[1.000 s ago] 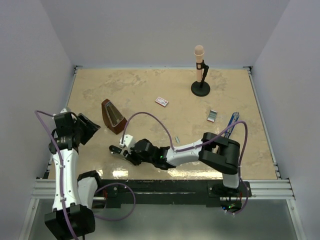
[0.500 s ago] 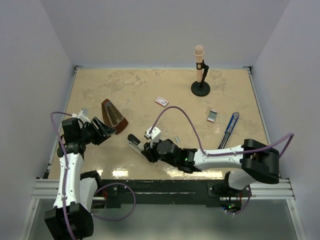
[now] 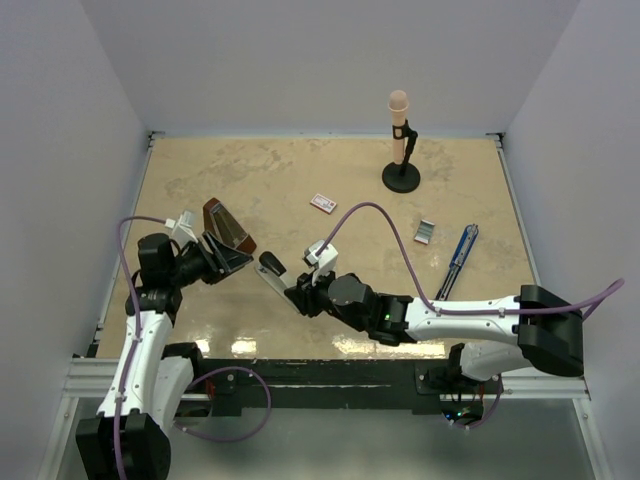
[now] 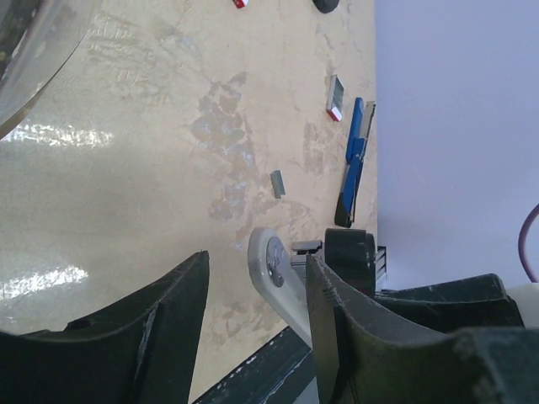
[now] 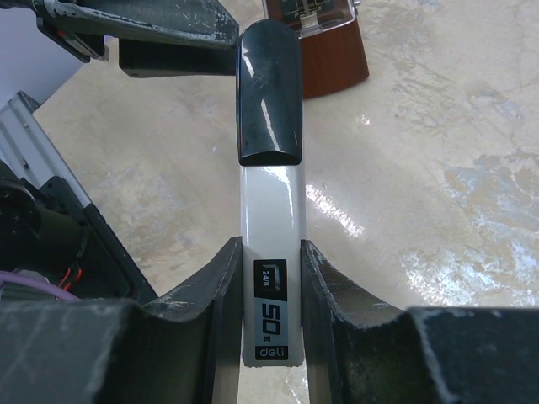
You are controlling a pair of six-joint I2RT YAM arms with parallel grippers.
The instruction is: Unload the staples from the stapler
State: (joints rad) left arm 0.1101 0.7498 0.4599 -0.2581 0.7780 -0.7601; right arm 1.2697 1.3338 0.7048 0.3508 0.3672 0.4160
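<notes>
Stapler (image 5: pixel 269 202): glossy white bar, rounded black tip | right hand (image 5: pixel 269 282): gripping it

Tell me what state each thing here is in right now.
stapler: clamped in the right gripper, black end towards the left gripper.
left gripper: open, holding nothing.
staples: loose strip lying flat on the table.
metronome: standing upright.
microphone: upright in its stand.
red-and-white box: lying flat.
blue tool: lying flat.
</notes>
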